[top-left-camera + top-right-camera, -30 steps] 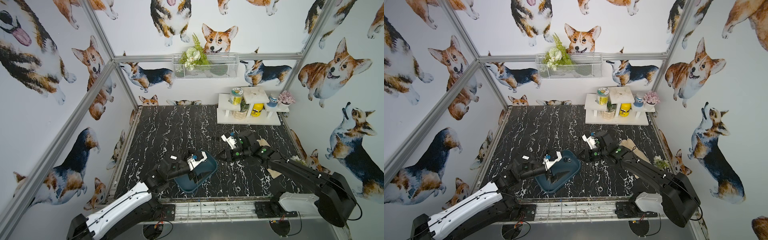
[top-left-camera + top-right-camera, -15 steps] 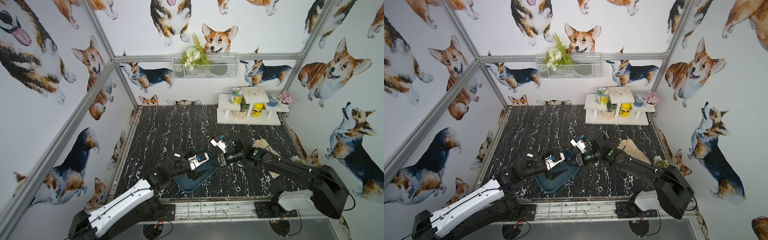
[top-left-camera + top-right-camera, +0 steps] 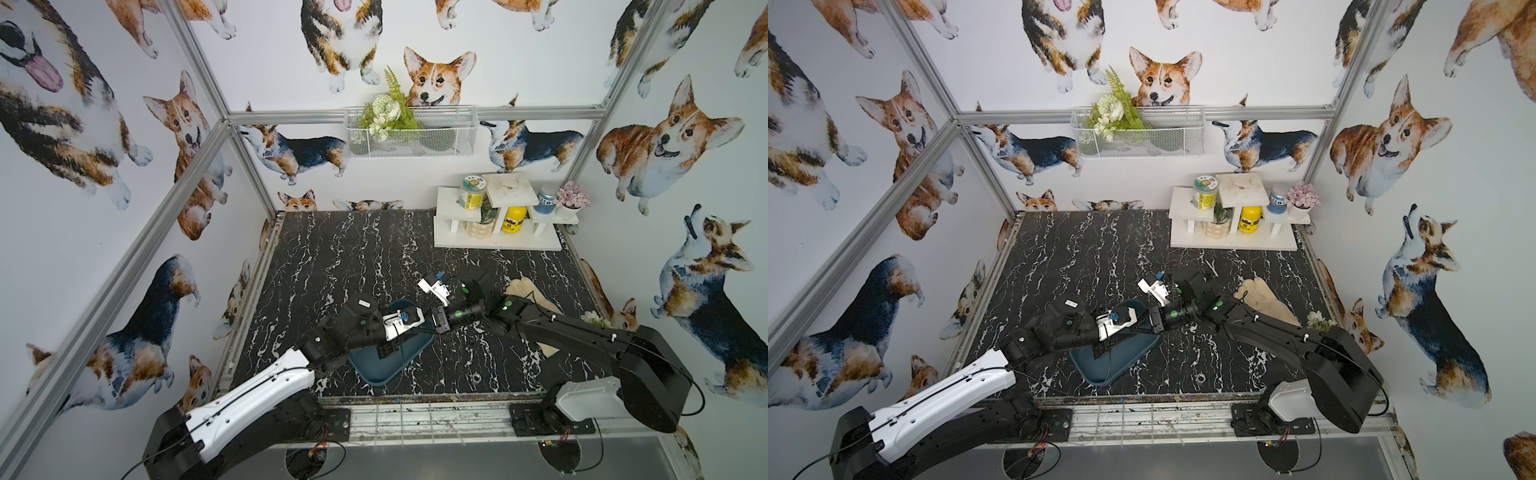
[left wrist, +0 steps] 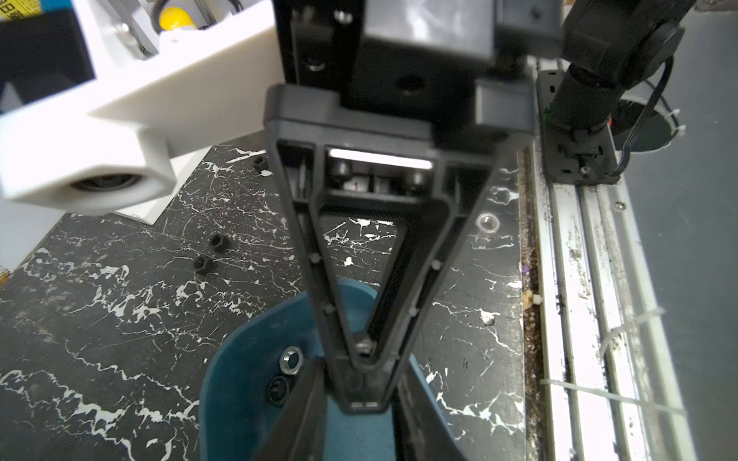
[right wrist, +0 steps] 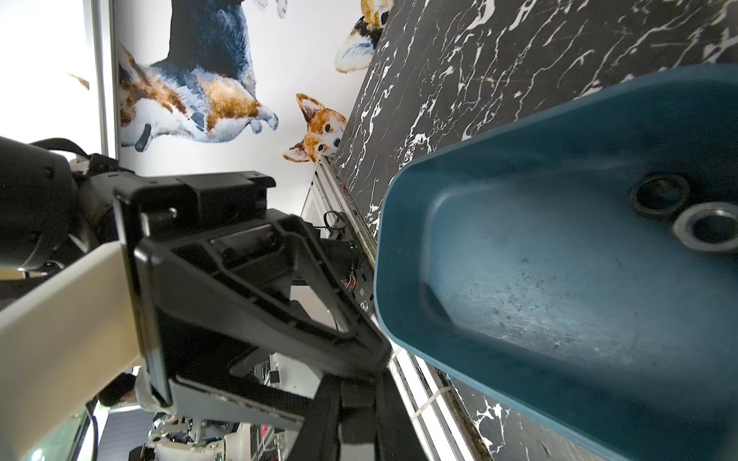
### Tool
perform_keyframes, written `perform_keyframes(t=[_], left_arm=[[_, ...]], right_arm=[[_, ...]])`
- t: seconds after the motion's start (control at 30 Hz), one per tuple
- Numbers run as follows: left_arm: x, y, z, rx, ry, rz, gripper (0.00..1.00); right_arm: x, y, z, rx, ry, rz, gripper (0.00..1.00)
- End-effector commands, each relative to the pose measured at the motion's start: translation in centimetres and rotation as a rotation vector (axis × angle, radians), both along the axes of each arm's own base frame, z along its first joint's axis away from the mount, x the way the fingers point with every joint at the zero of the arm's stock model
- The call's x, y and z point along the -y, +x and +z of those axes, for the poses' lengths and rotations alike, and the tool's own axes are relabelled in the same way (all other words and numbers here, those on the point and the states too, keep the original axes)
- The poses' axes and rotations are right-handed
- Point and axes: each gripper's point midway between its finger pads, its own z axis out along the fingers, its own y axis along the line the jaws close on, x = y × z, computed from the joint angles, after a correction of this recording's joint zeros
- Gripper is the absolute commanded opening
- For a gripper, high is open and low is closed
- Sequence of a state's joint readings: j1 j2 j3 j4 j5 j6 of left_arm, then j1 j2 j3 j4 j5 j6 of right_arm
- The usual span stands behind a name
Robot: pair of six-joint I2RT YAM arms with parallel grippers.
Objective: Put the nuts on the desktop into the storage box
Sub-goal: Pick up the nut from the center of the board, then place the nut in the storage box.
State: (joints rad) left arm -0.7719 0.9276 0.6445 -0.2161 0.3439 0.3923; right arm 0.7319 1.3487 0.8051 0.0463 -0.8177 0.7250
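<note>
Left fingers (image 5: 379, 357), wide apart a second ago, now meet above the storage box (image 4: 235, 399), gripping nothing visible. Right fingers (image 4: 364, 353) are closed too; any load is unclear. Two nuts (image 4: 290, 358) lie inside the storage box, and others wait on the tabletop (image 4: 120, 319), so more pickups are likely needed.

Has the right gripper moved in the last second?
Yes. The right gripper has edged left from the open tabletop, and now sits over the blue box.
</note>
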Motion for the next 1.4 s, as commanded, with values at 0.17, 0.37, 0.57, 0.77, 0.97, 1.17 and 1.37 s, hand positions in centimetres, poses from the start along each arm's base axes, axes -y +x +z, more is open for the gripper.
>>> perform_keyframes(t=[0.17,0.37,0.57,0.77,0.97,1.17,1.37], left_arm=[[0.4,0.5,0.0,-0.046,0.041,0.007,0.13],[0.7,1.5,0.9,-0.045,0.036,0.041,0.12],[0.3,2.5,-0.6,-0.13,0.067,0.144,0.12],[0.1,2.9,-2.2,-0.227,0.074,0.227,0.13],[-1.2,4.5,-4.5,-0.325,0.133,0.409,0.16],[-1.0,5.2,-7.4,-0.453,0.221,0.496,0.18],[-0.4,5.9,-9.2,-0.51,0.241,0.538,0.2]], right_arm=[[-0.4,-0.3,1.4,0.038,0.052,0.032,0.38],[-0.2,0.2,1.3,0.046,0.036,0.001,0.76],[1.9,2.5,0.4,0.059,-0.046,-0.131,0.87],[6.6,5.5,-2.0,0.104,-0.23,-0.324,0.89],[7.8,5.1,-3.3,0.18,-0.354,-0.311,0.95],[7.2,4.3,-2.7,0.308,-0.442,-0.282,1.0],[8.6,5.1,-2.3,0.375,-0.496,-0.345,1.0]])
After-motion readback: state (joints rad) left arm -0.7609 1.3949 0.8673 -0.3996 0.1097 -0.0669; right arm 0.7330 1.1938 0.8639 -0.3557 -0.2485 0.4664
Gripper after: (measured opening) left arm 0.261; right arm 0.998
